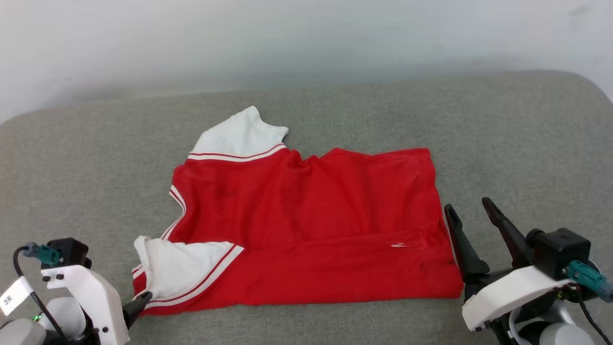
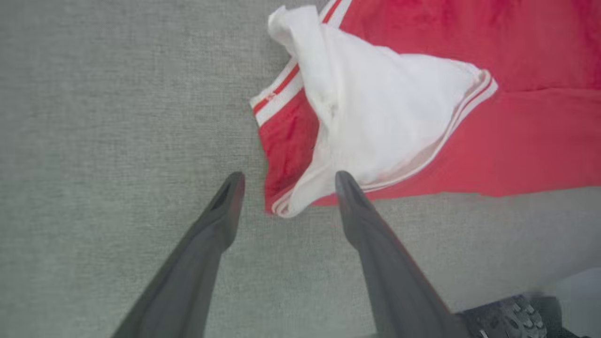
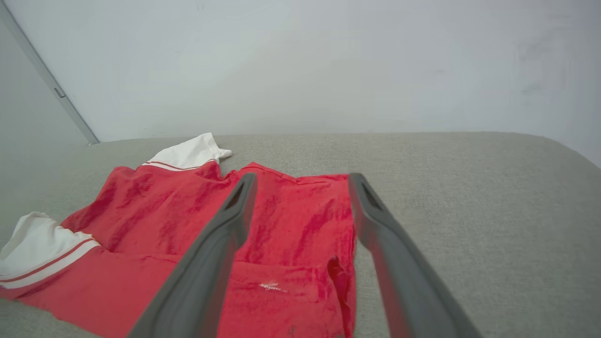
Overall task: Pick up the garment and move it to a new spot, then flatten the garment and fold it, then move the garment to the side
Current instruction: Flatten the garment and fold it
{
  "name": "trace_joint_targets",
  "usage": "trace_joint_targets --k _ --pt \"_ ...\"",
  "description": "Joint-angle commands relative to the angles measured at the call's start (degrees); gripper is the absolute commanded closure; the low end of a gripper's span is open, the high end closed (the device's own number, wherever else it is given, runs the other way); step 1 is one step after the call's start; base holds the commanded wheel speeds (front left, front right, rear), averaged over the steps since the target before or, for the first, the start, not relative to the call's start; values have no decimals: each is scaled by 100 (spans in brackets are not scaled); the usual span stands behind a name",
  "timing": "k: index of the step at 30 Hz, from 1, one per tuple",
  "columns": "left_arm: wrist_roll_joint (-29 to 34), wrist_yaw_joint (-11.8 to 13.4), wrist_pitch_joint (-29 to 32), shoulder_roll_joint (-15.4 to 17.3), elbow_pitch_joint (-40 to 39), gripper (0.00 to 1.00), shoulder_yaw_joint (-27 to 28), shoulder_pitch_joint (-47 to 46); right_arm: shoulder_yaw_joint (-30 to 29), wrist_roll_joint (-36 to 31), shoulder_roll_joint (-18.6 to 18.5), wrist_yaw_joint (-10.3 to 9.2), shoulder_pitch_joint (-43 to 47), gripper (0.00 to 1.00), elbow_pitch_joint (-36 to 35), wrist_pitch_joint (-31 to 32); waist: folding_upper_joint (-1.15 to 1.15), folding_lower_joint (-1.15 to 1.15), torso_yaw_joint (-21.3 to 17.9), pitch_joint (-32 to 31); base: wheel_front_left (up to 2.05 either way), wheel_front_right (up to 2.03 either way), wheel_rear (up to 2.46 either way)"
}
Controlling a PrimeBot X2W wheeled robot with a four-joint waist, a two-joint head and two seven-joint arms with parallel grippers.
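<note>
We've got the thin red jersey shirt [image 1: 306, 225], with white sleeves and striped trim, lying mostly flat mid-way on the grey woven cushion [image 1: 503, 143]. A crease runs across its near part. The sleeves sit at its 11 and 7 o'clock. Our left gripper [image 2: 289, 177] has its fingers spread and grips nothing. Its tips are at the 7 o'clock sleeve corner, and we can't tell if they touch it. Our right gripper [image 1: 467, 205] also has its fingers spread and empty, just beside the shirt's 4 o'clock edge.
</note>
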Motion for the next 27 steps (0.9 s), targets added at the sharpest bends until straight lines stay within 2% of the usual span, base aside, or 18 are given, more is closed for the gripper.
trace_joint_targets --k 1,6,10,11,12,13,14,21,24,27 --pt "-130 25 153 20 33 0 8 66 2 2 55 -3 45 0 -100 35 0 1 -164 273 0 0 0" --pt "-247 -59 271 -78 282 0 6 -58 -14 43 99 -2 -57 0 -142 69 0 1 -276 619 0 0 0" --pt "-409 -193 408 -330 586 0 -106 -112 -62 78 106 -2 -108 0 -90 101 0 1 -304 736 0 0 0" --pt "-462 -240 482 -417 643 22 -148 -104 -95 91 107 -2 -126 0 -95 106 0 1 -304 740 0 0 0" --pt "-507 -256 517 -472 697 59 -173 -112 -154 80 106 -3 -140 0 -100 103 0 1 -301 739 0 0 0" --pt "-535 -280 535 -519 738 85 -180 -124 -189 83 108 -2 -147 0 -101 113 0 1 -294 730 0 0 0" --pt "-568 -315 559 -559 768 100 -194 -132 -236 90 109 -2 -144 0 -98 136 0 1 -283 714 0 0 0" --pt "-515 -490 378 -573 724 100 -143 -222 -724 139 57 -2 -92 0 -166 462 0 1 -120 506 0 0 0" --pt "-415 -503 186 -494 569 100 -57 -255 -861 252 -24 -2 -20 0 -112 953 0 1 -45 411 0 0 0" --pt "-289 -458 7 -416 327 100 8 -250 -863 373 -180 -2 68 0 -33 1708 0 1 26 346 0 0 0"
